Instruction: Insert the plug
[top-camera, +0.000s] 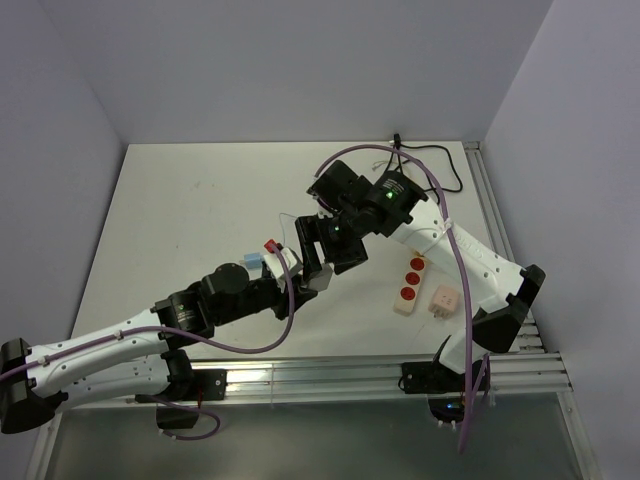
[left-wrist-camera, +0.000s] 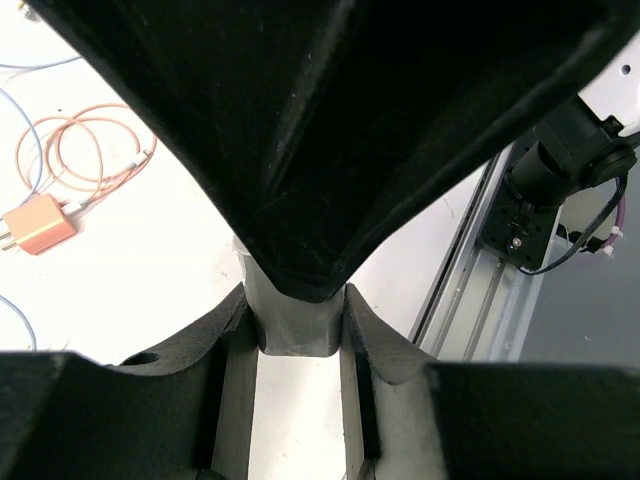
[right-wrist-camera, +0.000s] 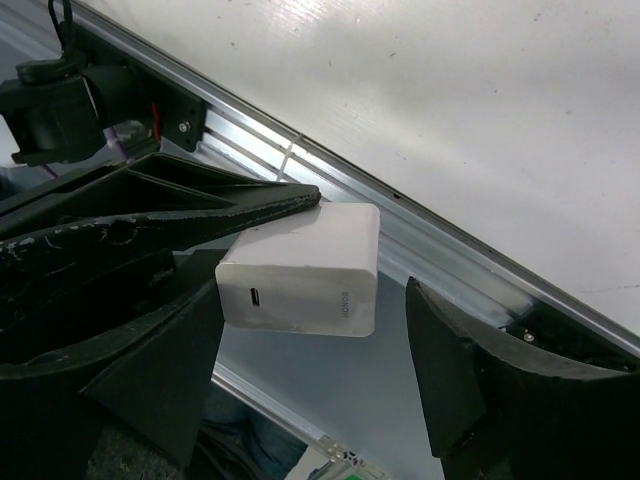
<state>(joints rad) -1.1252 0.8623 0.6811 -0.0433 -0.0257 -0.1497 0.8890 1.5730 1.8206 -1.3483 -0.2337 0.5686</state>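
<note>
A white charger plug (right-wrist-camera: 300, 268) with a USB-C port is held in the air by my left gripper (left-wrist-camera: 295, 310), which is shut on it; in the left wrist view it shows as a pale block (left-wrist-camera: 294, 322) between the pads. In the top view the left gripper (top-camera: 303, 272) meets my right gripper (top-camera: 324, 258) over the table's middle. The right gripper (right-wrist-camera: 315, 295) is open and straddles the plug, with a gap to its right finger (right-wrist-camera: 455, 375). The cream power strip (top-camera: 410, 284) with red sockets lies to the right on the table.
A beige adapter (top-camera: 444, 299) lies beside the strip. Small blue (top-camera: 252, 259) and red (top-camera: 269, 246) items sit near the left arm. An orange charger (left-wrist-camera: 38, 225) with a coiled cable lies on the table. An aluminium rail (top-camera: 380, 368) runs along the near edge, and black cables (top-camera: 435, 165) lie at the back.
</note>
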